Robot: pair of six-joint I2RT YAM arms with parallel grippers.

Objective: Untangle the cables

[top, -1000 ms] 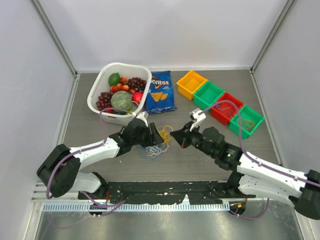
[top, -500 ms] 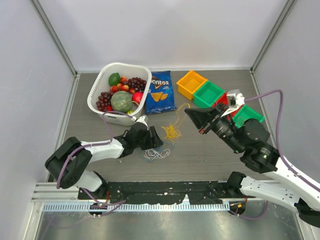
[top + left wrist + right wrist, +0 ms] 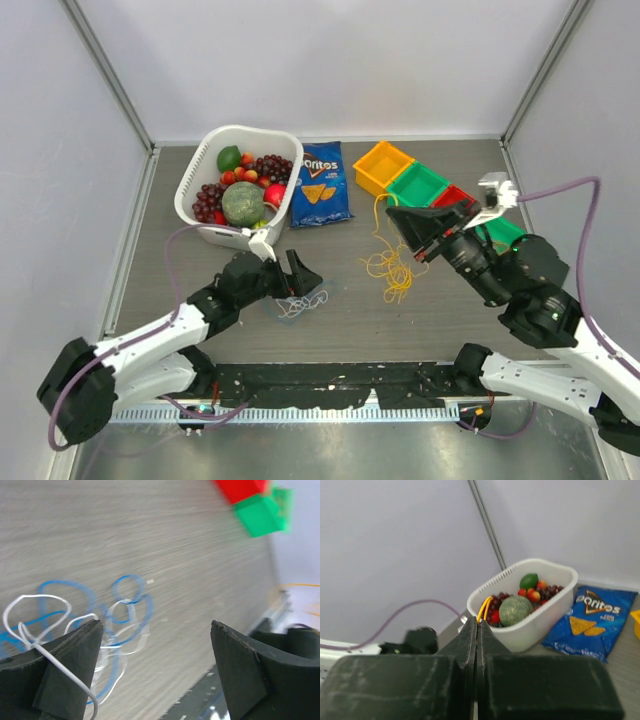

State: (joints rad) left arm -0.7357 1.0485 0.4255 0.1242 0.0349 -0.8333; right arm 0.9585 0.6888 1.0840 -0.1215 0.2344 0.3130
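Though unclear overhead, right end effector (image 3: 476, 623) clamps yellow cable (image 3: 483, 608) — wrist view; left end effector (image 3: 156, 628) apart.

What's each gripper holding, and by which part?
Right gripper is shut on the yellow cable, at its top loop; rest hangs down. Left gripper is open over the blue and white cables, gripping nothing.

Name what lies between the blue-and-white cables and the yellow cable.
Only bare tabletop separates the blue-and-white cables from the yellow cable, as seen in the top view.
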